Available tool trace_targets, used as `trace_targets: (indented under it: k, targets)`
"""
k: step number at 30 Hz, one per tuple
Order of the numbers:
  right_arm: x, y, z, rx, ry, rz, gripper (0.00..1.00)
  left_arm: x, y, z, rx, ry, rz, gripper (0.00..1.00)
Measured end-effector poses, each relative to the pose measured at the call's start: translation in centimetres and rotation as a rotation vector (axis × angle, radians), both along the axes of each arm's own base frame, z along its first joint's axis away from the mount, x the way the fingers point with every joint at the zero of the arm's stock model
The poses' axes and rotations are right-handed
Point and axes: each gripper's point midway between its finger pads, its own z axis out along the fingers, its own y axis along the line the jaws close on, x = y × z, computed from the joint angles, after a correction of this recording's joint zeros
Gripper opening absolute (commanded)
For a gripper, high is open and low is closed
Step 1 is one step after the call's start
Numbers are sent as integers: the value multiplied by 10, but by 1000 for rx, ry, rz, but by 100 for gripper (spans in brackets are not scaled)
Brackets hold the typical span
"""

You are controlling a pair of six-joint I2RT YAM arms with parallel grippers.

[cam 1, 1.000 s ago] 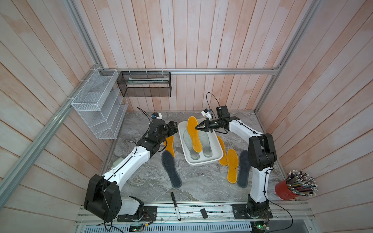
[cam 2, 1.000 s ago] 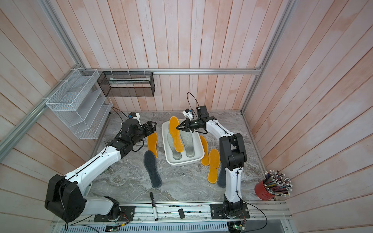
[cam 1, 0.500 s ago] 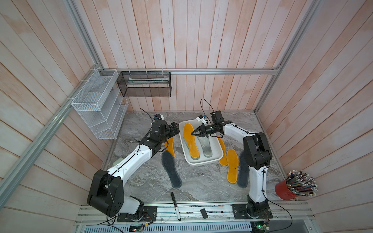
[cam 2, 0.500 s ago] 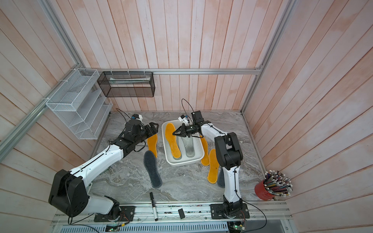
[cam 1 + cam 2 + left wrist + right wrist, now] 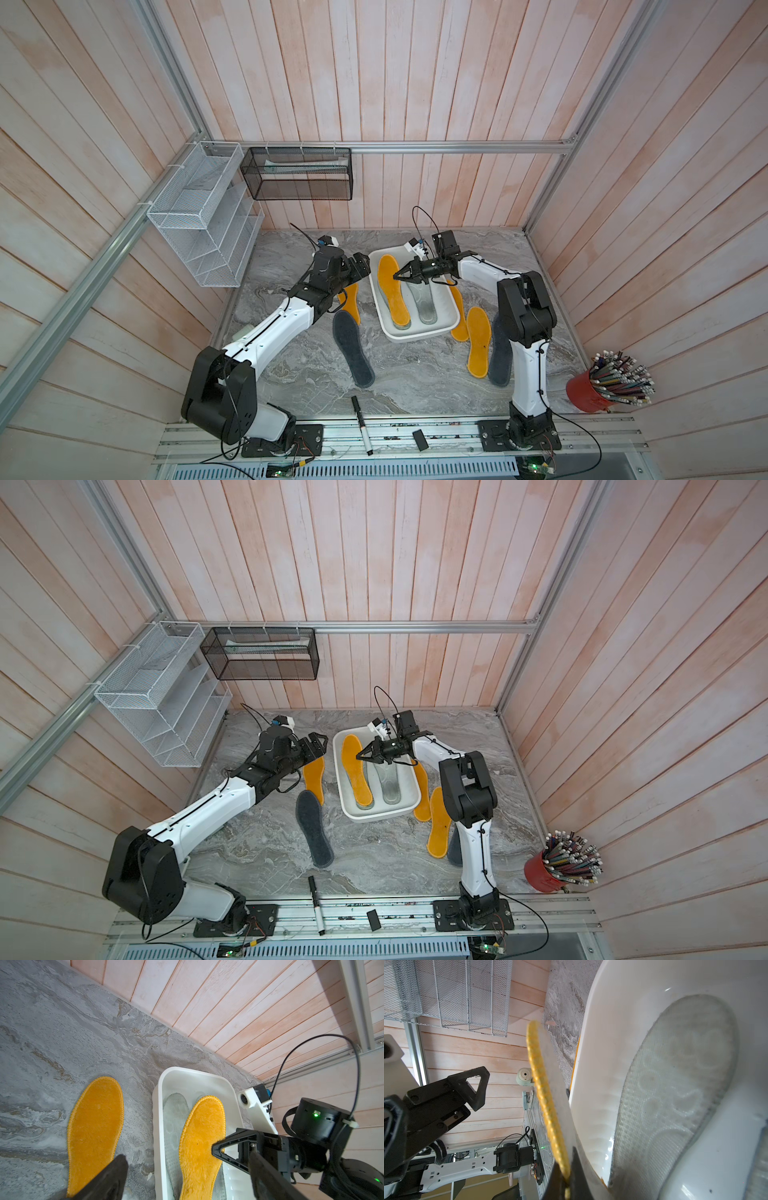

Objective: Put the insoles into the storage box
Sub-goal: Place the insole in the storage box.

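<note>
Long axes match: mustard-yellow fuzzy insole [image 5: 394, 296] runs lengthwise along glossy white plastic storage box [image 5: 417, 335], side edge clenched in right tool [image 5: 398, 274]; left tool [image 5: 362, 266] spread empty, just beside box.

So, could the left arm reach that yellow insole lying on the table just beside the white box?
Probably yes. The left gripper hangs open over that yellow insole. Nothing lies on it, and the storage box sits beside it, not over it.
</note>
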Motion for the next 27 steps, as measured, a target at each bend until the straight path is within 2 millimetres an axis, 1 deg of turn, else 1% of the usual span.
trace_targets:
  k: [2,8,10,17,27]
  targets:
    - [1,0,-4,-5,-1,-1,0,0,0,0,0,0,0,92]
    - [9,0,-28,-44,2,-5,0,1,-1,-5,4,8,0,92]
    - [11,0,-32,-56,-2,-9,0,2,-1,-7,6,14,0,92]
    - [19,-3,-35,-85,-30,-25,0,2,-2,-9,5,19,-6,93]
    - [27,-5,-50,-138,-33,-44,0,2,-2,-9,2,21,-10,94]
